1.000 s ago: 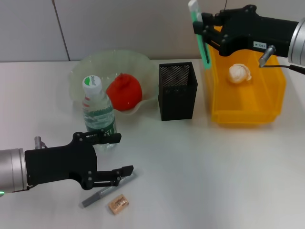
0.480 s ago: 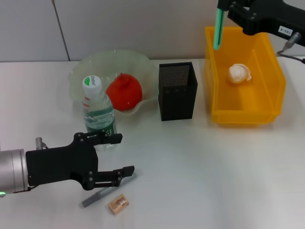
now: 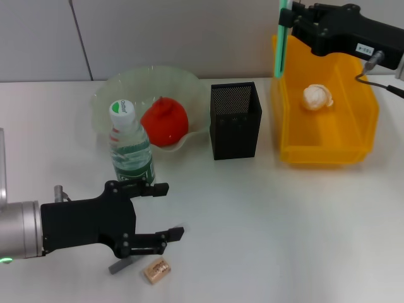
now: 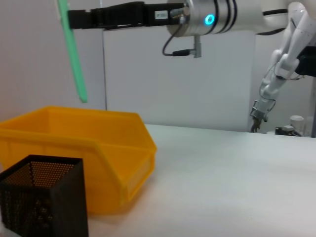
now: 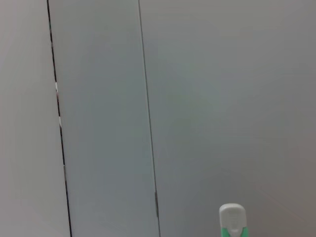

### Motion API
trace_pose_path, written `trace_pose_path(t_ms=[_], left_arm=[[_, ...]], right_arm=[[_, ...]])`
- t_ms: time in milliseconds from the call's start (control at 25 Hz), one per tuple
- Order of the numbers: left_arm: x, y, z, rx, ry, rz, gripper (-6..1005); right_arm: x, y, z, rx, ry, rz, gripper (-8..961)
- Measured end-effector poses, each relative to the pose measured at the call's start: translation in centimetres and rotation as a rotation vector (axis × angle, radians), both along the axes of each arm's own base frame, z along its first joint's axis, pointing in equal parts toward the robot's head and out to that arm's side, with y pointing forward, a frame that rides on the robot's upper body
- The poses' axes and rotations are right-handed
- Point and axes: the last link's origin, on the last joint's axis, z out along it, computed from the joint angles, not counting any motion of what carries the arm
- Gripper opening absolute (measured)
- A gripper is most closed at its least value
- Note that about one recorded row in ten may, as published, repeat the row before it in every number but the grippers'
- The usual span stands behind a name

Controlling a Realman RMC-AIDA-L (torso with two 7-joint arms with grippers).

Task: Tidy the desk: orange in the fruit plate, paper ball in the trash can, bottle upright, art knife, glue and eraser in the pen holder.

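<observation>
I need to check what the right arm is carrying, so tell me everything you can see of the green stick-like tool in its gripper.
The green art knife is a long, slim, plastic-looking stick, mint green with a white cap at its upper end. It hangs nearly upright, held near its top by the right gripper, clear of everything else. Its lower tip is in the air above the near-left corner of the yellow bin, beside and above the black mesh pen holder. No blade is visible.

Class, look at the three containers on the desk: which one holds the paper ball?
The yellow bin, at the right, holds the paper ball. The glass plate holds the orange; the black mesh holder shows nothing inside.
</observation>
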Motion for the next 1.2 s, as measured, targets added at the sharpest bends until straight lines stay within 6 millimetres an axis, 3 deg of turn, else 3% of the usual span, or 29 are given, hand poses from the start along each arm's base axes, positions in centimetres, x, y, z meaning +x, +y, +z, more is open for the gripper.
trace_pose_path(t_ms=[640, 1200], left_arm=[[0.3, -0.2, -0.5, -0.002, 0.0, -0.03, 801], [0.2, -0.3, -0.7, -0.003, -0.01, -0.03, 801]], right_arm=[[-0.3, 1.7, -3.1, -0.048, -0.023, -0.049, 180], [-0.4, 1.9, -5.3, -0.077, -0.07, -0.063, 180]])
